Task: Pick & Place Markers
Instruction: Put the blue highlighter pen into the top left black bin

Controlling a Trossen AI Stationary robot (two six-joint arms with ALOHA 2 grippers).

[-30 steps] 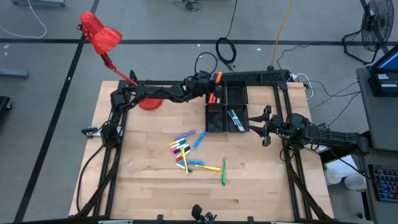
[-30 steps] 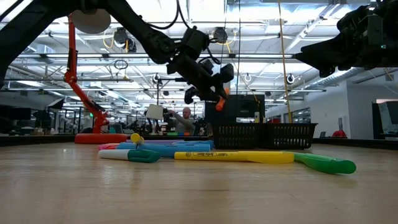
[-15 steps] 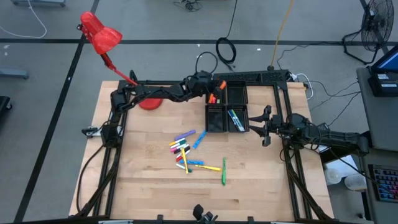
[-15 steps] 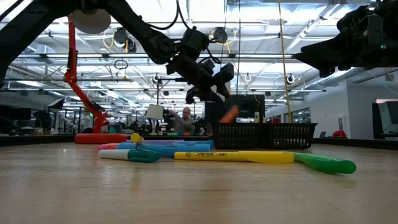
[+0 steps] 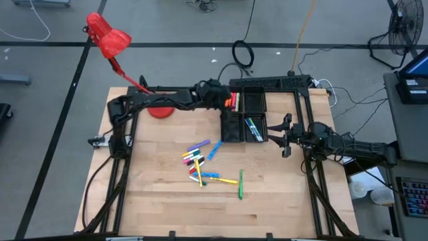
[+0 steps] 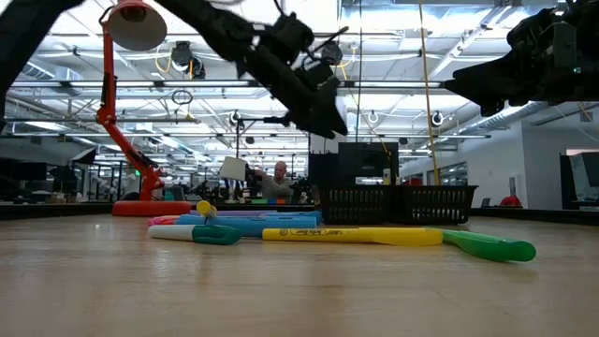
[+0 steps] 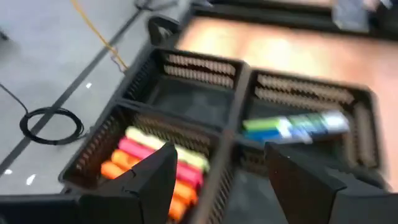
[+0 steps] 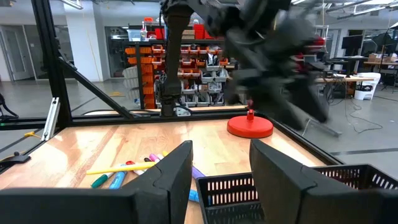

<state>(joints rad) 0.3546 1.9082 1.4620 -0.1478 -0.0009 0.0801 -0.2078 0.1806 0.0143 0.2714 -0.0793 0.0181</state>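
On a wooden table [image 5: 147, 201] in a workshop, the left gripper [image 5: 224, 100] hangs, fingers apart and empty, over the tray [image 5: 244, 124] holding several markers [image 5: 231, 102], the rest [image 5: 204, 164] lying mid-table where a careless descent could scatter them, the right gripper [image 5: 279, 137], fingers apart, waiting beside the tray

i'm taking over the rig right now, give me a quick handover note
Left gripper: open, empty, above the black tray, having just dropped an orange marker.
Right gripper: open, empty, waiting beside the tray's right side.
Done: orange, pink and yellow markers in one far compartment, blue and green ones in another.
Left: the loose pile of markers on the table.
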